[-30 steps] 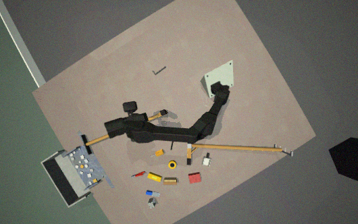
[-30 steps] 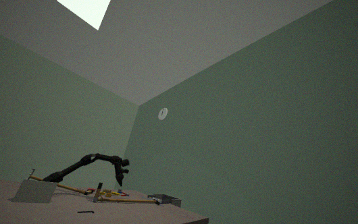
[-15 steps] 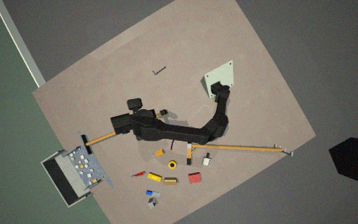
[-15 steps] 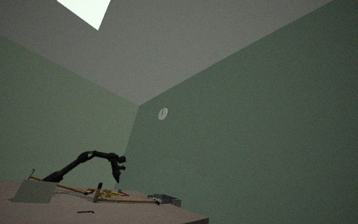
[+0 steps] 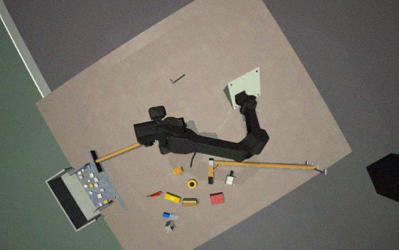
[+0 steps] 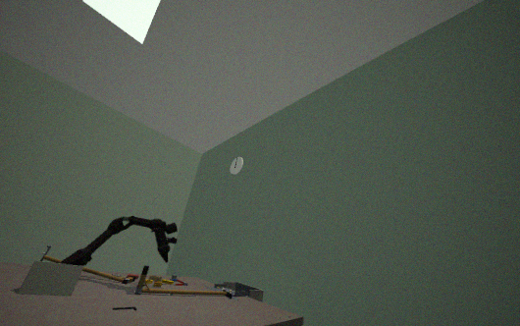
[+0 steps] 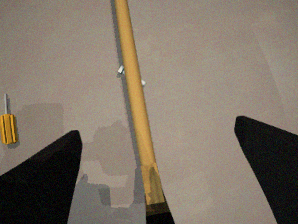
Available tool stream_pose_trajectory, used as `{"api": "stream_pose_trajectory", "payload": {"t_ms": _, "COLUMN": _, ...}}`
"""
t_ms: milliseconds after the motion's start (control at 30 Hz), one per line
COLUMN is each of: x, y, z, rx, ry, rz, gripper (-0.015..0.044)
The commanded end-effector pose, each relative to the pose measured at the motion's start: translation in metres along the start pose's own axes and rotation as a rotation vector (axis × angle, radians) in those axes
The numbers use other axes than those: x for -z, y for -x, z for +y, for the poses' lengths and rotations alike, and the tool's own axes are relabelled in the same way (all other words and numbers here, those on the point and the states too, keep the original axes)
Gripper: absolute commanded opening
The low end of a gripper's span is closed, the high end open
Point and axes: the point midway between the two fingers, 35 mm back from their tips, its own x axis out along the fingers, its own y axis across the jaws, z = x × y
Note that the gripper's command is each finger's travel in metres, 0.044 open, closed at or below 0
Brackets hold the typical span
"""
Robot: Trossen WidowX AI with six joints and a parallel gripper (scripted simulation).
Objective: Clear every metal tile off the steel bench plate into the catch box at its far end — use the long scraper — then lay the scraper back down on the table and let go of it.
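The long scraper has a wooden handle (image 5: 118,152) (image 6: 186,293) (image 7: 131,60) and a black head beside the near corner of the steel bench plate (image 5: 110,187). It lies on the table, with its upright dark grip block at the other end. White and yellow metal tiles (image 5: 99,196) are scattered on the plate. The catch box (image 5: 80,196) (image 6: 253,292) adjoins the plate's far end. My gripper (image 6: 167,260) (image 7: 160,131) is open and empty above the scraper handle, which passes between the fingers in the wrist view. The arm hides the fingertips in the top view.
A second long wooden-handled tool (image 5: 263,165) (image 6: 105,275) lies right of the arm. A screwdriver (image 5: 178,171) (image 7: 8,129), yellow tape ring (image 5: 192,184), yellow block (image 5: 172,197), red block (image 5: 217,198) and red pliers (image 5: 155,194) lie nearby. A hex key (image 5: 178,78) (image 6: 125,308) lies beyond.
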Motion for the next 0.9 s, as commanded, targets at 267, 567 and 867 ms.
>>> {"api": "stream_pose_trajectory", "payload": {"t_ms": 267, "x": 0.023, "y": 0.024, "z": -0.001, "rx": -0.014, "ry": 0.022, "rz": -0.033, "gripper": 0.044}}
{"api": "stream_pose_trajectory", "payload": {"t_ms": 567, "x": 0.043, "y": 0.039, "z": -0.002, "rx": -0.021, "ry": 0.035, "rz": -0.055, "gripper": 0.044}}
{"api": "stream_pose_trajectory", "payload": {"t_ms": 867, "x": 0.064, "y": 0.051, "z": -0.002, "rx": -0.027, "ry": 0.048, "rz": -0.078, "gripper": 0.044}}
